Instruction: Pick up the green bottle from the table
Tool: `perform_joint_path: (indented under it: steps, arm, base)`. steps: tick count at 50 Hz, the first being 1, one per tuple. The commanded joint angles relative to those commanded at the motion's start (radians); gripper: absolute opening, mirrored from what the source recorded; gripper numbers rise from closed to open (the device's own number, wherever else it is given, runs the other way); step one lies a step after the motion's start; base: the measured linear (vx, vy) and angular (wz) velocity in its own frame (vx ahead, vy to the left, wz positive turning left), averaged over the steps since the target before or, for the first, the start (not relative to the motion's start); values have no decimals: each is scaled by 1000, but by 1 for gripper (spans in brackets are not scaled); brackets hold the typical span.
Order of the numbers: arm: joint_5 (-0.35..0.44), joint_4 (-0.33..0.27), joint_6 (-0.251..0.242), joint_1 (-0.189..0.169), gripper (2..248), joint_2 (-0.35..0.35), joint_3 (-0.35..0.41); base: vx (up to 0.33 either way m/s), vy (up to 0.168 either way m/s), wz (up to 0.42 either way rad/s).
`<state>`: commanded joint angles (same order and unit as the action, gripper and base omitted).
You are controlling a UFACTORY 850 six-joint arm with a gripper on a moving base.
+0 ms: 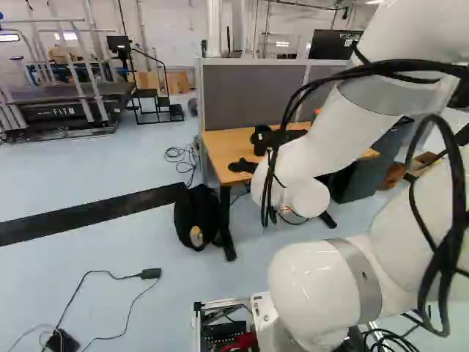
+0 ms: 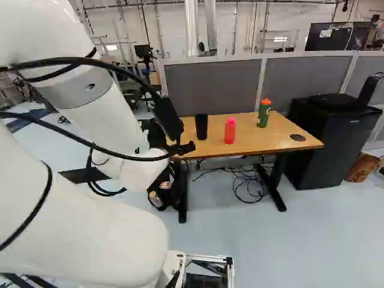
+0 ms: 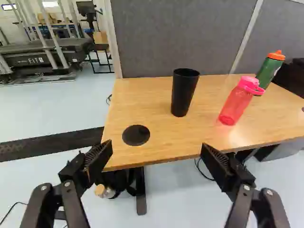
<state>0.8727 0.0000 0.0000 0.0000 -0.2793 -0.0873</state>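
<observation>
Well, the black two-fingered gripper (image 1: 267, 149) stands wide open, holding nothing; the cylindrical green bottle with an orange lid (image 2: 263, 116) is upright on the light wood-topped table (image 2: 257, 140) — nearer the grey partition (image 2: 309, 79) than the translucent pink bottle (image 2: 230, 131).

The tall green bottle (image 3: 268, 72) bears an orange lid; the cylindrical plastic bottle (image 3: 235, 105) is translucent pink, the tapered tumbler (image 3: 183, 93) black, the flat wooden tabletop (image 3: 142, 102) honey-tan.
</observation>
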Motion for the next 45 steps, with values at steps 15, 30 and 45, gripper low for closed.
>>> perform_joint_path:
  steps: [15,30,45]
  arm:
    - [0,0,0,0,247,0,0]
    - [0,0,0,0,247,0,0]
    - [0,0,0,0,247,0,0]
  base:
    - [0,0,0]
    - [0,0,0]
    - [0,0,0]
